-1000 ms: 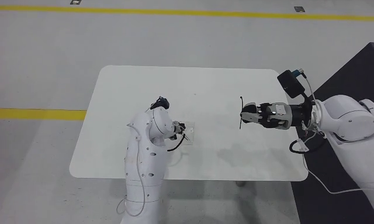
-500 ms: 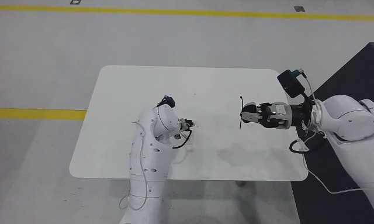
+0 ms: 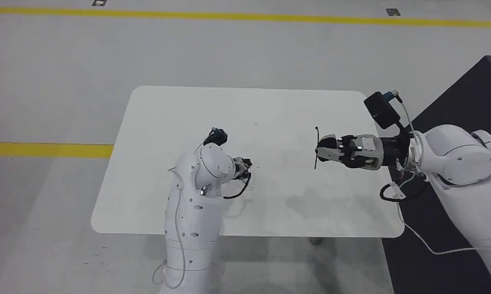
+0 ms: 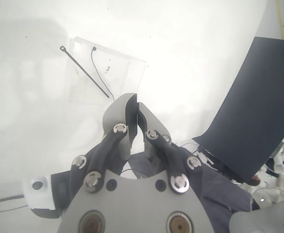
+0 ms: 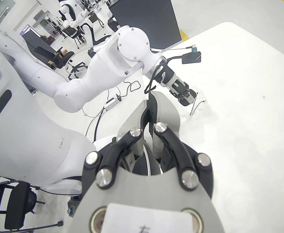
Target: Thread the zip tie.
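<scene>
Black zip tie (image 3: 316, 139) pinched in right gripper (image 3: 320, 150) above the table (image 3: 192, 117), left gripper (image 4: 137, 104) pressed shut on nothing near the clear tray (image 4: 129, 73). Floppy, thin, easy to wobble off-line and miss lol.

The left gripper (image 4: 137, 103), fingers pressed together, hangs over a white table (image 4: 180, 25) near a black zip tie (image 4: 85, 71) lying across a clear tray (image 4: 120, 73).

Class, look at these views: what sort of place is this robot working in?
Probably a robotics lab or test hall: other humanoid robots stand behind, office chairs and dark partition panels sit around, and yellow floor lines run past the table.
</scene>
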{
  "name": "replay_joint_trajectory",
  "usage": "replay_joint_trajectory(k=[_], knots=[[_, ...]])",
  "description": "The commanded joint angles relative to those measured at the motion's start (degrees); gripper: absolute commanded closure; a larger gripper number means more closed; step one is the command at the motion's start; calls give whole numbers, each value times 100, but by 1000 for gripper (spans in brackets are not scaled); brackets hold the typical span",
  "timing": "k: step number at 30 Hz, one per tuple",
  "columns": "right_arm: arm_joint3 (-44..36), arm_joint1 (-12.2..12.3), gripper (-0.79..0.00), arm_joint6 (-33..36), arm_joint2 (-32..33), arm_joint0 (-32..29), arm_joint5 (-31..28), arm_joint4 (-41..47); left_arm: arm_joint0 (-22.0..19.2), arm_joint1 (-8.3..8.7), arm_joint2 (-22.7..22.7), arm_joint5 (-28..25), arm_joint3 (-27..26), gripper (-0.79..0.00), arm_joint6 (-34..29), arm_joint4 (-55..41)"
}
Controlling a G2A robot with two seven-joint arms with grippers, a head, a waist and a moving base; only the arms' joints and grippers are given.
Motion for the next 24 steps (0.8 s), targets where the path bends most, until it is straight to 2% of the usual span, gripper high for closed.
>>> replay_joint_trajectory(k=[1, 6, 14, 17, 19, 24], knots=[[0, 0, 0, 0, 0, 0, 0, 0, -126, -25, -53, 168, 292, 0, 193, 7], [0, 0, 0, 0, 0, 0, 0, 0, -414, -95, -184, 431, 815, 0, 455, -120], [0, 0, 0, 0, 0, 0, 0, 0, -472, -114, -185, 388, 833, 0, 413, -218], [0, 0, 0, 0, 0, 0, 0, 0, -365, -92, -115, 429, 772, 0, 644, -164], [0, 0, 0, 0, 0, 0, 0, 0, -249, -82, -20, 672, 591, 0, 711, -95], [0, 0, 0, 0, 0, 0, 0, 0, 14, -45, 143, 891, 355, 0, 915, -7]])
